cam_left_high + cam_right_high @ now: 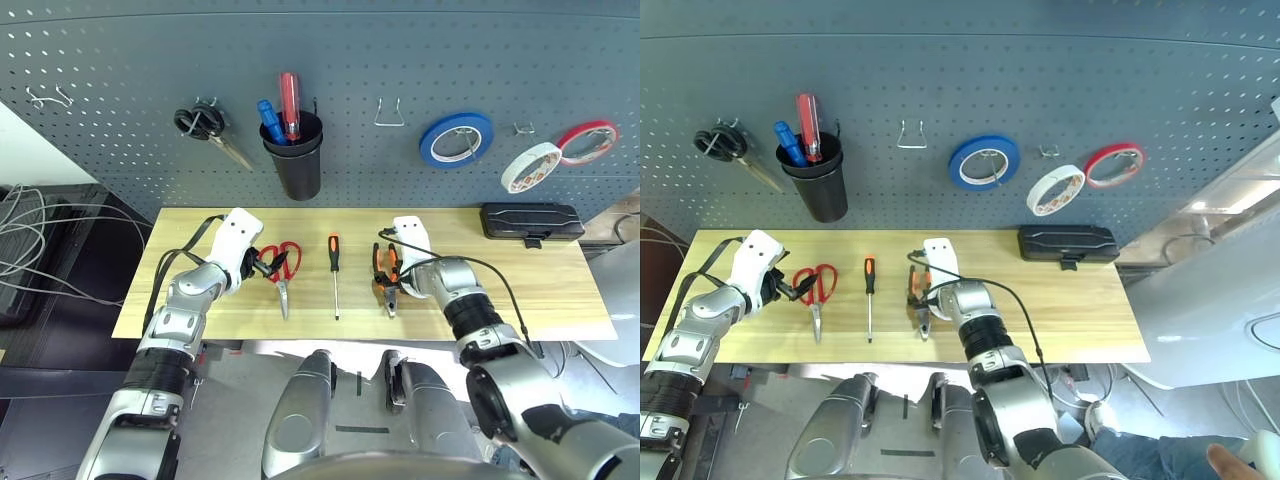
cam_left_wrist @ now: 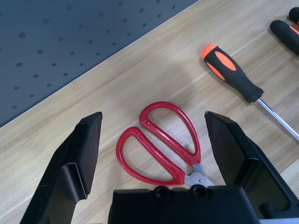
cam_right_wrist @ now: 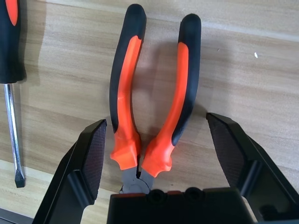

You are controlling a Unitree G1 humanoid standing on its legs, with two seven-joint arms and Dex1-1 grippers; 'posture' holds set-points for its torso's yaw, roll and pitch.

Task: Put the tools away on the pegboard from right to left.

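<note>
On the wooden table lie red-handled scissors, a thin orange-and-black screwdriver and orange-handled pliers, side by side. My left gripper is open and low over the scissors, one finger on each side of the handles. My right gripper is open too, its fingers either side of the pliers near the joint. The white tape roll hangs on the pegboard between a blue and a red roll.
The pegboard carries black-handled scissors, a black cup with blue and red handles in it, a bare wire hook, blue tape and red tape. A black case lies at the table's back right.
</note>
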